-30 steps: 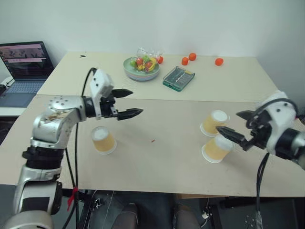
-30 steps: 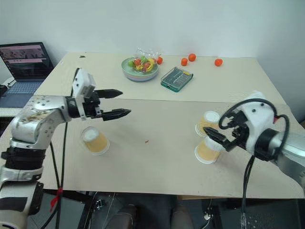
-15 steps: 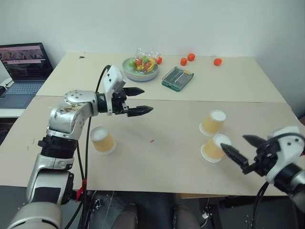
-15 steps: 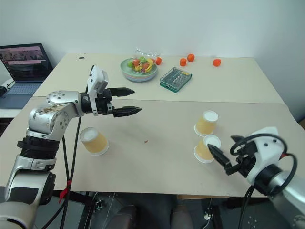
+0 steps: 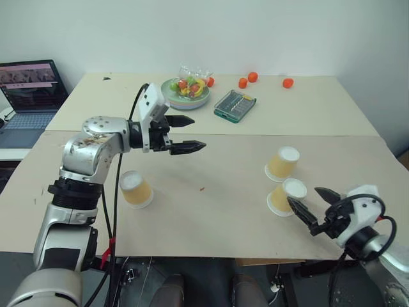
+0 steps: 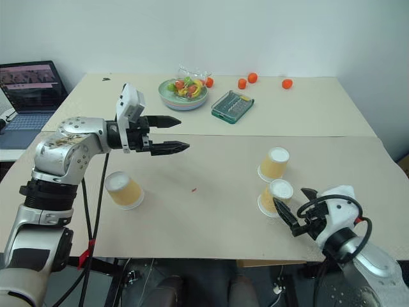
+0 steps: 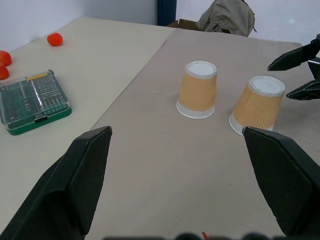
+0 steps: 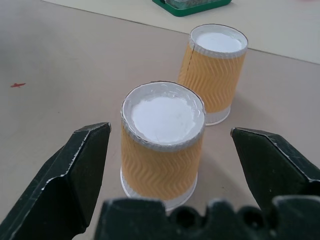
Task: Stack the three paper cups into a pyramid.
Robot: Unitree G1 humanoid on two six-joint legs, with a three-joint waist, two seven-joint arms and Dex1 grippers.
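Right end effector (image 5: 311, 208) drops from above paired cups to cup level since earlier frame, fingers spread, straddling near cup (image 8: 162, 137) without touching. Far cup (image 8: 214, 71) stands just beside it. Third cup (image 5: 135, 188) sits well apart at left, all inverted. Left end effector (image 5: 188, 133) hovers spread, empty. Risk: finger clips far cup during closing, toppling it; hard squeeze crushes paper wall.

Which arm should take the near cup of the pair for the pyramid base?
Right. The right gripper sits open just in front of that near cup, fingers either side in its wrist view. The left gripper hovers high, far from both.
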